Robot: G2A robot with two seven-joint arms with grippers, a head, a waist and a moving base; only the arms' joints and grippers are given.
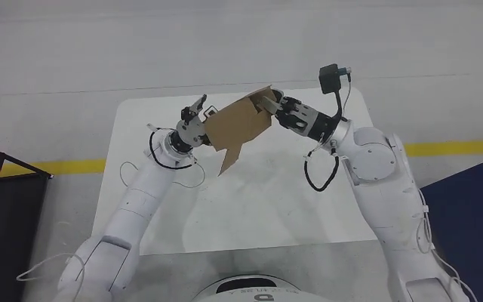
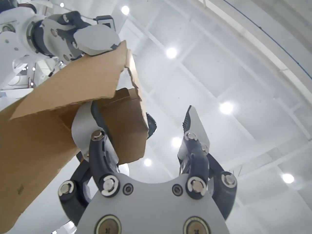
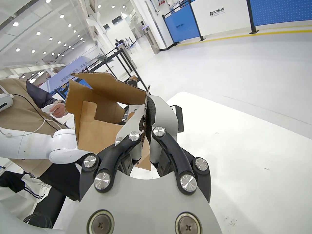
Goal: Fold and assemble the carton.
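White desk [image 1: 264, 204] stands on pale grey floor [image 1: 226, 45] crossed by a yellow stripe [image 1: 445, 147]. Above the desk's far half hangs the brown corrugated cardboard carton [image 1: 238, 124], partly unfolded. Right tool [image 1: 275, 104] pinches a flap edge; left tool [image 1: 202, 109] gapes wide, touching the opposite flap.

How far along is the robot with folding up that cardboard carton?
Partly done. The carton is opened into a box shape and held above the table. In hand: the right claw is shut on one wall edge, while the open left claw has one finger against a panel. To do: the flaps hang loose and the ends gape, so nothing is closed yet.
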